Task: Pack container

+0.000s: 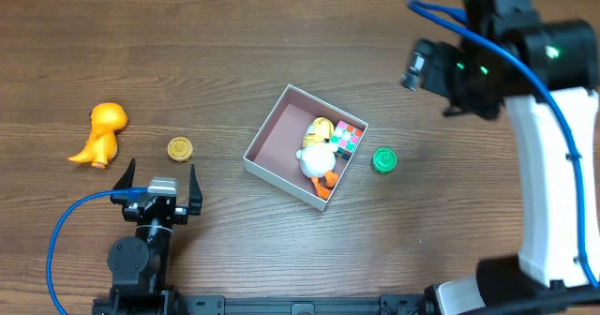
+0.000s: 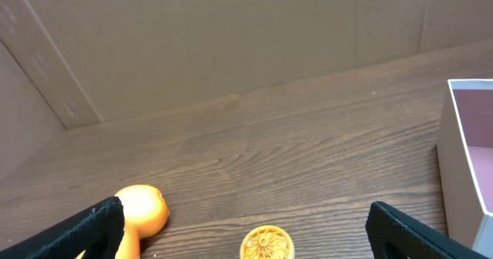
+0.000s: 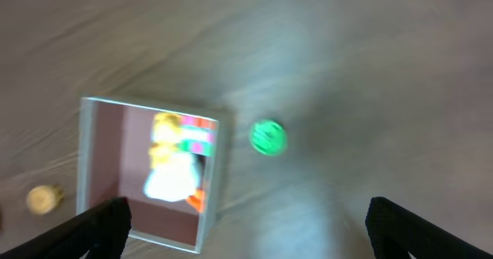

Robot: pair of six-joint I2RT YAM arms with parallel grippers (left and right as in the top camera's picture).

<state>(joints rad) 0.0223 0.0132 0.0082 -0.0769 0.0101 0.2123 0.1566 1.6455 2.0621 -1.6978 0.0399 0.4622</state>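
The container (image 1: 265,132), a square white-walled box with a pink-brown inside, sits mid-table. Inside it lie a white and yellow duck toy (image 1: 319,156) and a colourful cube (image 1: 349,139). A green disc (image 1: 383,159) lies just right of the box. Left of it are a yellow disc (image 1: 180,149) and an orange dinosaur toy (image 1: 98,133). My left gripper (image 1: 159,176) is open just in front of the yellow disc (image 2: 266,243), with nothing between its fingers. My right gripper (image 1: 422,67) hangs open, high above the table's back right. Its blurred view looks down on the container (image 3: 88,166) and green disc (image 3: 268,137).
The left wrist view shows the orange toy (image 2: 142,210) by the left finger, the container's white wall (image 2: 462,159) at the right edge, and a brown board behind the table. The right arm's white link (image 1: 548,165) stretches along the right side.
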